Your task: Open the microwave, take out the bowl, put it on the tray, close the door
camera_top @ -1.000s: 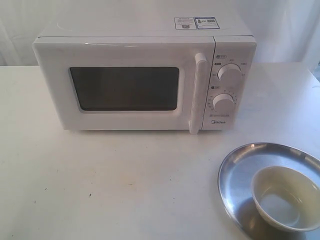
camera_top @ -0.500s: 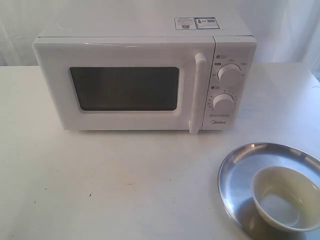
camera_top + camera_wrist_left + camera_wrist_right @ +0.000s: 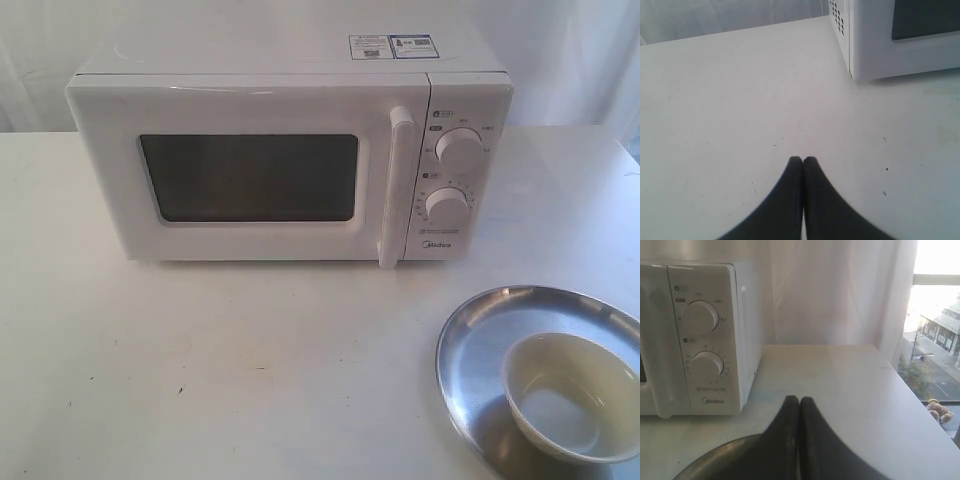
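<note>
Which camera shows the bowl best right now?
The exterior view: the bowl sits in plain sight on the tray, its pale inside visible. The right wrist view shows only the tray's rim by the shut right gripper; the left wrist view shows no bowl.

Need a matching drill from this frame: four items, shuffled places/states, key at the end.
Column 1
1. white microwave door with dark window
2. small round cream-white bowl
3. wide round shiny silver metal tray
4. left gripper

Column 2
A. sits in the tray
B. shut flush on the large white boxy microwave
C. jaws closed, over the white table near the microwave's corner
D. on the table, in front of the microwave, right side of the exterior view

Pairs: 1-B, 2-A, 3-D, 4-C
</note>
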Robot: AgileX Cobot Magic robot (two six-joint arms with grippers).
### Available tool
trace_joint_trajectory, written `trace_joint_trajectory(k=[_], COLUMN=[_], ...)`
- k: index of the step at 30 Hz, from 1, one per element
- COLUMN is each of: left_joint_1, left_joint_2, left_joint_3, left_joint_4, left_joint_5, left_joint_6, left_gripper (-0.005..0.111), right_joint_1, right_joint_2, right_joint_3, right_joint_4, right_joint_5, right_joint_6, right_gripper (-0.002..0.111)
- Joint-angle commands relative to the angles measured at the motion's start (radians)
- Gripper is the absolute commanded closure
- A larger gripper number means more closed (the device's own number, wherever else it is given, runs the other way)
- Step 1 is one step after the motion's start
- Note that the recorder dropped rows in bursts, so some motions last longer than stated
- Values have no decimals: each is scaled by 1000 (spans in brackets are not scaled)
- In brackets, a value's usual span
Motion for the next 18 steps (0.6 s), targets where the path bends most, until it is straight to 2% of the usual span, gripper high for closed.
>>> trace_joint_trajectory(k=[1,3,5,18], left_joint_1=[-1,-1,-1,-1], left_joint_2=[-2,-2,-2,-2], left_joint_3=[-1,-1,-1,-1], left_joint_4=[-4,-4,-4,-4], left_joint_5=[0,0,0,0], left_joint_6=[-6,-6,-6,-6], left_gripper=[107,107,107,107], right_joint_1=[-81,-126,-157,-171], right_joint_2=[-6,-6,-6,-6], right_joint_3=[5,5,5,5], right_joint_4=[261,463,570,568], right_joint_5=[-46,-61,-65,-37], right_joint_6=[-268,-449,-515,-508], right_gripper=[108,108,108,108])
